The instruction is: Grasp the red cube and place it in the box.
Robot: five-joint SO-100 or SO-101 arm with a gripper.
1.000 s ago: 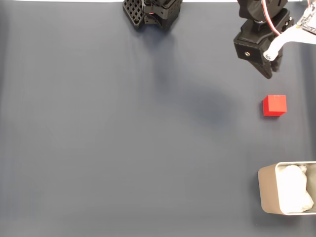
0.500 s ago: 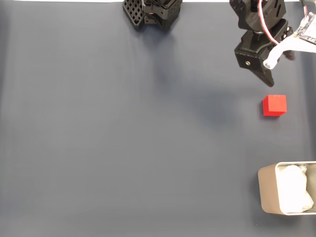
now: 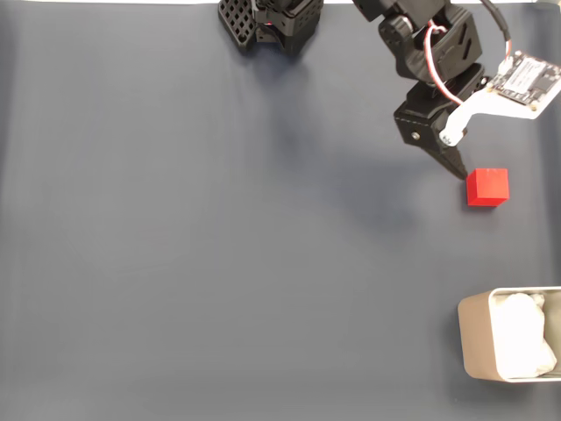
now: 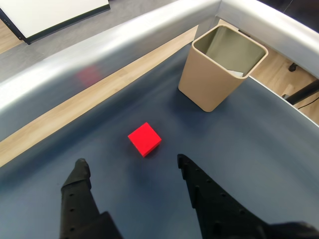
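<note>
A: Reading the fixed view from the left: the dark counter (image 3: 175,263) is lying bare across the left and middle, and the arm's base (image 3: 267,22) is sitting at the top centre. What is changing on the right?

B: The pincer (image 3: 459,167) is dropping down the frame. A second ago it was hanging high at the upper right, well apart from the cube (image 3: 486,187); now its dark tip is sitting just beside the cube's upper-left corner, and the arm is swinging leftward as it reaches.

A: Is it touching?

B: I cannot tell from above. In the wrist view the pincer (image 4: 132,167) is standing wide open and holding nothing, with the cube (image 4: 144,139) resting on the counter just ahead of the gap, a little left of centre between the two fingers.

A: And the box?

B: The box (image 3: 473,346) is standing at the lower right of the fixed view, well apart from the cube, with white padding inside. In the wrist view the box (image 4: 209,84) is showing at the upper right, beyond the cube.

A: So what is that meaning for the task?

B: I am judging the approach nearly over: the fingers are lining up to straddle the cube, so pushing forward and closing looks like the next need. The cube is still lying free, not yet gripped.
</note>
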